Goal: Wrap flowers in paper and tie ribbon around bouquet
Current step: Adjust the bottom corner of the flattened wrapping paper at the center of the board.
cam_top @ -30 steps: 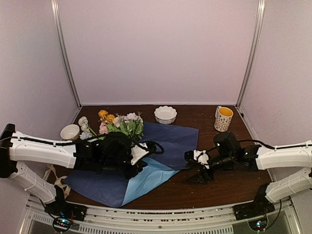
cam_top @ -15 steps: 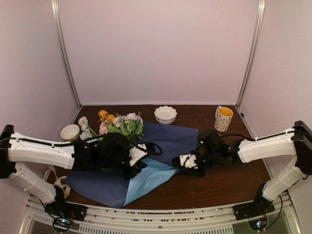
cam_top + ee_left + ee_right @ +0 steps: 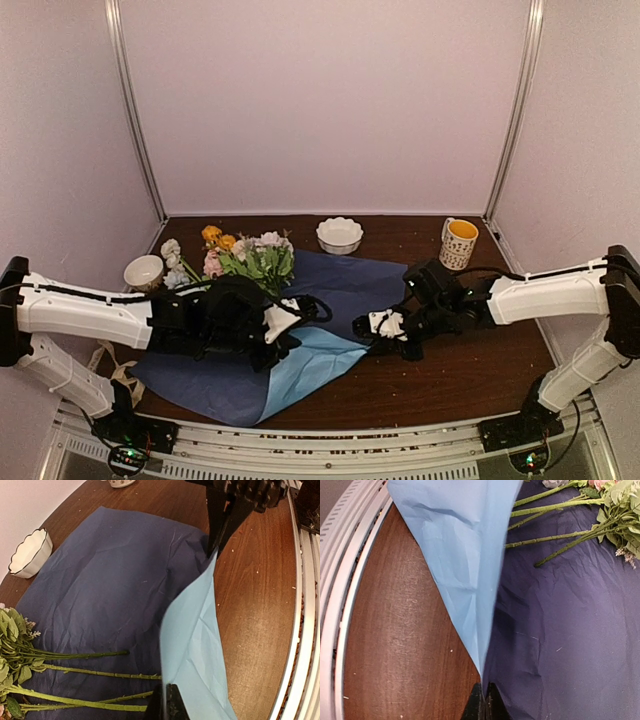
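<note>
As it lies now, paper [image 3: 345, 285]: large thin rectangular sheet, dark-blue face up, spread over the middle of the table. The near flap is turned over toward 6 o'clock, showing the light-blue face.
Table [image 3: 470, 375]: dark brown wood, bare at 4 o'clock.
Left end effector [image 3: 165, 702]: fingers pressed together, pinching the light-blue flap's edge at its 9 o'clock end.
Right end effector [image 3: 484, 699]: fingers pressed together, pinching the flap's pointed corner at its 3 o'clock end.
Flap: stands up off the sheet as a creased ridge between the two pinches.
Flowers [image 3: 250, 255]: bunch of long green-stemmed artificial flowers with orange, pink and white blooms, lying loose. Stems rest on the dark face. Blooms are at 10 o'clock, over the paper's far-left edge. Not wrapped.
Ribbon [image 3: 118, 372]: flat beige fabric strip, looped at 8 o'clock by the table's near-left corner, partly hidden under the left arm, well apart from the flowers.
Bowl [image 3: 339, 235]: white, scalloped rim, at 12 o'clock, just beyond the paper.
Cup [image 3: 143, 270]: small, cream, at 9 o'clock, beside the blooms.
Mug [image 3: 458, 243]: speckled white, yellow inside, at 2 o'clock, off the paper.
</note>
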`<state>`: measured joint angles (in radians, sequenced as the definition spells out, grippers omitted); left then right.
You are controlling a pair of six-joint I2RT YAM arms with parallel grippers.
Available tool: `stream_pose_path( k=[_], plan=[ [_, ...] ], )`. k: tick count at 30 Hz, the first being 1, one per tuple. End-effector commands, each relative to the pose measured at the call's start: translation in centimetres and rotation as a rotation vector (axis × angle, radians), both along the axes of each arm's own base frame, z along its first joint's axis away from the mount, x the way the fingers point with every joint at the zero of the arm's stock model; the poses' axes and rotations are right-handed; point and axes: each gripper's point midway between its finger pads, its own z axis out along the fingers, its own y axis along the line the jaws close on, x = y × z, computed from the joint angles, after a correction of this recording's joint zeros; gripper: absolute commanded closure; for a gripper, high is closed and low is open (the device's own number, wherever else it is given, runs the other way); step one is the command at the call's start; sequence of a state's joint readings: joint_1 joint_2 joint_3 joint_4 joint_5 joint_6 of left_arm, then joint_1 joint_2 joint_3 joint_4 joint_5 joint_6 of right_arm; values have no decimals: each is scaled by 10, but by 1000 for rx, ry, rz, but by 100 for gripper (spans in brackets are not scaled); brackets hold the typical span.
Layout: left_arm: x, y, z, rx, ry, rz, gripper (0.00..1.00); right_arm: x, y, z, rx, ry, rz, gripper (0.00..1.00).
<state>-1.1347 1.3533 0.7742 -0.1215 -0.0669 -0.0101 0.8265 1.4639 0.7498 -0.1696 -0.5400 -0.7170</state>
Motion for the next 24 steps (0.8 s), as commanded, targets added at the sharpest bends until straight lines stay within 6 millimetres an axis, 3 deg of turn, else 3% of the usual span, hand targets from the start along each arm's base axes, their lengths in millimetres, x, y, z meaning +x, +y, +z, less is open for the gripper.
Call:
stream_pose_path(
  k=[1,6,16,18,21,24],
  plan=[
    [4,6,5,-15,-45,11,100,-9,2,14,7,193,-55,100],
    [1,4,4,-15,-41,-14,100,-6,-1,22,-4,289,-165,100],
    [5,5,-4,9,-55,-8,100,6,-35,-7,-241,453,-374,100],
    [4,4,-4,9,-51,-18,100,8,-35,-8,-247,454,-379,94],
    [1,-5,-1,-6,-29,-48,100,9,-30,5,-206,473,-363,85],
    [-1,-11,-3,-9,-18,-69,100,18,-23,35,-79,510,-365,73]
  ],
)
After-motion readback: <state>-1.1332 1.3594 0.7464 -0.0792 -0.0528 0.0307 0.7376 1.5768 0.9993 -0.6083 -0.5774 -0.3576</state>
